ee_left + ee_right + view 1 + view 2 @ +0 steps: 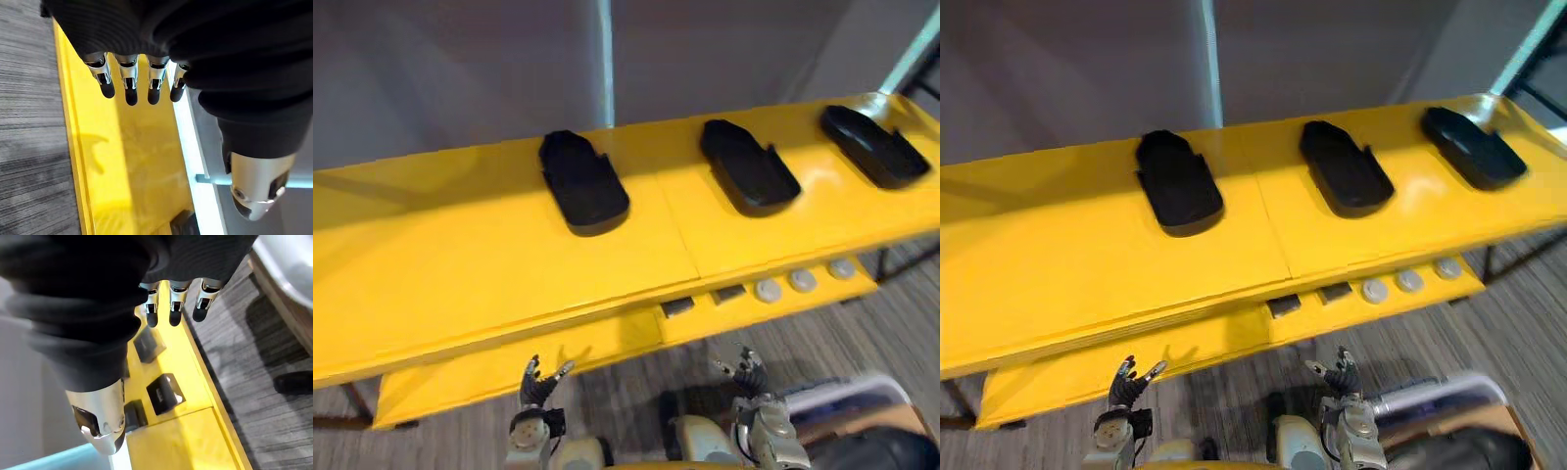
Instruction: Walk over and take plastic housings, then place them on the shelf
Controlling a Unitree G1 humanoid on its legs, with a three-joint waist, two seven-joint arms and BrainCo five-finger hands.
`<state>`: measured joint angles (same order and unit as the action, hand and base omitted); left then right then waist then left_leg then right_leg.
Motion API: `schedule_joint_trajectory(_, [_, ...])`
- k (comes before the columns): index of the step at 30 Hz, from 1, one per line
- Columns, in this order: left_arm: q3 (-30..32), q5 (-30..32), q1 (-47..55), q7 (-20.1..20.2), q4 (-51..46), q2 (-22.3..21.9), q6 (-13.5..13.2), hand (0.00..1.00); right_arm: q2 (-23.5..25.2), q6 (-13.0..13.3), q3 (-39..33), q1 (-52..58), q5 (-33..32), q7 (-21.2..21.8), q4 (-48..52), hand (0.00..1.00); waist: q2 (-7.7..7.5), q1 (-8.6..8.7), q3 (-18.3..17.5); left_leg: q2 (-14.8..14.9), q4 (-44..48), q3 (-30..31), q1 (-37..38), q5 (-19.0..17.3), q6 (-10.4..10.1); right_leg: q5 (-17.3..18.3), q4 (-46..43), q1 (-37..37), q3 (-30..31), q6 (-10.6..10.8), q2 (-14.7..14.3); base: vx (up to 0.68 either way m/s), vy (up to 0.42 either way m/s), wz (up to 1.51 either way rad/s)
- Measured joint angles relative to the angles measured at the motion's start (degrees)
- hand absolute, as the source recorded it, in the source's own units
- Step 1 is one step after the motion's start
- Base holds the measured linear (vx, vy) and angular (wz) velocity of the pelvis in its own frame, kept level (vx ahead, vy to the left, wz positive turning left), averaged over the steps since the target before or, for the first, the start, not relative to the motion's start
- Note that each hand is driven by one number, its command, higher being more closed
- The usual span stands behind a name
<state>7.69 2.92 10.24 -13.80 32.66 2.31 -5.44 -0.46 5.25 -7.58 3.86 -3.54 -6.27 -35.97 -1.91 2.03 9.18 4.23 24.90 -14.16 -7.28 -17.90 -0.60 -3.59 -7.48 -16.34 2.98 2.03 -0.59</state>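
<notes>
Row of 3 along the top of the long glossy yellow bench, well apart from one another: left black shoe-shaped plastic housing near mid-bench, middle black plastic housing to its right, right black plastic housing out by the far right end. All 3 lying flat, untouched, well away from both hands.

Down on the yellow lower ledge at the bench front: 2 small dark rectangular blocks, then 3 pale grey round discs lined up to their right.

Left hand low, just in front of that ledge, above the grey wood-grain floor; fingers straight and spread, holding nothing. Right hand low too, in front of the ledge and just below the blocks; fingers straight and relaxed, nothing in its grasp either.
</notes>
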Motion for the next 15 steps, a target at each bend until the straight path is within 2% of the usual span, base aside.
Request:
schedule_joint_trajectory(1, [1.5,0.0,-0.1,-0.4,-0.4,0.4,0.0,0.0,0.1,-0.4,0.8,-0.2,0.4,-0.1,1.1,0.0,-0.58,-0.25,0.7,-0.1,-1.4,-2.8,-0.1,0.8,1.8,0.6,3.1,-0.1,-2.0,-0.5,0.9,-0.26,0.138,-1.61])
schedule_joint_trajectory(2, [2.2,0.0,-0.4,-0.6,-0.4,0.2,0.0,0.0,0.1,-0.4,1.1,-0.5,0.4,-0.2,1.1,0.0,-0.41,-0.16,1.2,0.8,-2.8,-5.4,0.0,1.4,3.4,0.8,3.1,-0.8,-5.0,-0.6,1.5,-0.23,0.094,-1.54])
schedule_joint_trajectory(3, [2.9,0.0,-0.6,-0.9,-0.5,-0.1,0.0,0.0,0.0,-0.7,1.4,-0.5,0.9,-0.1,0.8,0.0,-0.29,-0.47,1.5,1.2,-4.2,-8.5,0.1,1.9,4.3,1.9,-4.2,-3.1,-10.0,-2.0,3.3,-0.29,0.108,-1.25])
schedule_joint_trajectory(4, [3.3,0.0,-0.5,-1.3,-0.4,-0.5,0.0,0.0,0.1,-0.9,1.5,0.4,1.0,0.0,0.7,0.0,-0.15,-0.86,1.6,1.5,-5.2,-10.9,1.2,2.1,4.6,5.3,-14.9,-3.2,-13.3,-2.7,5.0,-0.21,0.109,-1.12])
schedule_joint_trajectory(6, [3.2,0.0,-0.3,-1.2,-0.4,-0.6,0.0,0.0,0.5,-0.9,1.6,1.8,1.7,0.3,0.1,0.0,0.32,-1.33,1.6,1.8,-5.8,-13.4,2.8,2.1,4.7,10.7,-24.5,-0.1,-14.1,-1.8,6.4,-0.12,0.089,-0.78])
schedule_joint_trajectory(8, [3.3,0.0,-0.1,-1.1,0.0,-0.6,0.1,0.0,1.0,-0.9,2.0,2.5,2.5,0.5,-2.5,0.0,-0.43,-1.27,0.8,1.6,-5.8,-15.5,3.0,2.4,5.1,16.8,-29.0,6.7,-14.8,-0.1,7.9,-0.06,0.027,-0.61])
schedule_joint_trajectory(10, [3.9,0.0,-0.1,-0.9,0.2,-0.9,0.1,0.0,0.9,0.1,2.0,1.9,3.5,0.7,-5.6,0.0,-0.95,-1.68,-0.7,1.6,-4.5,-16.7,0.4,2.8,5.2,17.8,-24.3,12.4,-16.3,1.0,8.8,-0.06,-0.041,-0.62])
schedule_joint_trajectory(11, [4.0,0.0,-0.5,-0.8,1.0,-0.6,0.1,0.0,0.6,0.6,2.0,0.1,4.0,0.9,-7.3,0.0,-2.56,-2.18,-1.8,1.5,-3.9,-16.9,-1.4,3.6,5.1,18.4,-14.2,15.2,-16.0,2.4,8.4,-0.09,-0.109,-1.08])
schedule_joint_trajectory(12, [4.0,-0.1,-1.9,-0.8,3.2,-0.2,0.2,0.0,-0.4,0.6,2.2,-3.1,4.1,1.1,-9.3,0.0,-2.85,-3.38,-2.0,1.2,-4.0,-16.7,-2.4,4.6,4.6,18.1,-7.3,16.5,-15.7,2.2,7.6,-0.13,-0.168,-1.19])
schedule_joint_trajectory(13, [3.7,-0.2,-2.4,-0.8,5.0,-0.4,0.2,0.0,-1.2,0.6,2.6,-4.6,4.1,1.2,-10.2,0.0,-2.67,-3.29,-1.9,0.9,-4.0,-16.3,-2.6,4.8,4.3,18.1,-3.6,18.1,-15.4,2.2,7.6,-0.14,-0.156,-0.84])
schedule_joint_trajectory(14, [3.4,-0.2,-3.0,-0.8,6.4,-0.8,0.3,0.0,-1.9,0.6,2.9,-5.1,4.1,1.2,-10.5,0.0,-1.61,-2.98,-1.7,1.0,-3.9,-15.6,-2.5,4.8,4.3,17.5,-2.2,19.1,-15.4,2.6,7.4,-0.14,-0.127,-0.21])
schedule_joint_trajectory(15, [1.3,-0.2,-3.7,-0.6,7.6,-1.4,0.4,0.0,-2.5,0.2,2.8,-4.5,4.1,1.2,-10.8,0.0,-0.6,-2.73,-1.8,1.1,-4.3,-14.9,-1.2,6.3,3.9,16.4,-0.7,20.4,-15.4,2.1,7.3,-0.1,-0.078,-0.04])
